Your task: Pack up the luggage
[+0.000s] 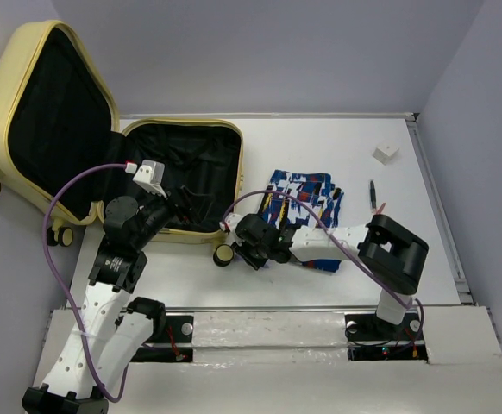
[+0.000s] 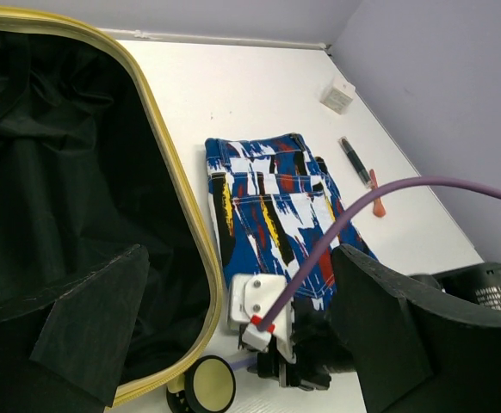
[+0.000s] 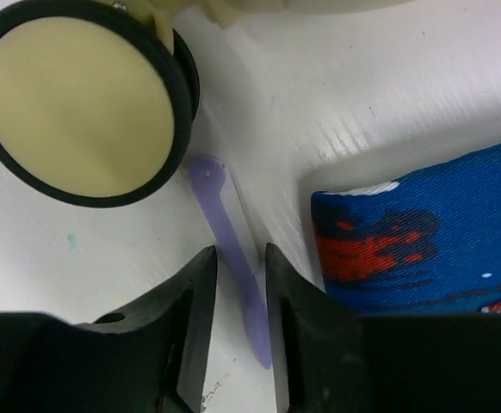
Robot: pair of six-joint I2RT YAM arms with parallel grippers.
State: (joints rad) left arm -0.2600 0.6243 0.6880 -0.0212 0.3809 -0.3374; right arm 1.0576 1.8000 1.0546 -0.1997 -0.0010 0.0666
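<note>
Lavender strip [image 3: 214, 194] lies flat on the counter [image 3: 405, 69] beside a caster wheel [image 3: 74, 99], long axis running straight into the narrowed right claw [image 3: 240, 254], pinch unconfirmed; the luggage [image 1: 236, 164] lies open just left, left claw [image 1: 185, 201] spread wide above its lining

The luggage [image 1: 239, 172] lies open on the left of the table [image 1: 191, 276], lid raised at its left. Just right of it lies the folded garment [image 1: 307, 194], then a pen [image 1: 373, 194], with a small block [image 1: 385, 153] behind. The right gripper [image 3: 240, 258] sits between a caster wheel [image 3: 74, 99] and the garment's near corner, straddling a thin strip [image 3: 225, 224]; the left gripper [image 1: 186, 203] hangs over the luggage's near edge
</note>
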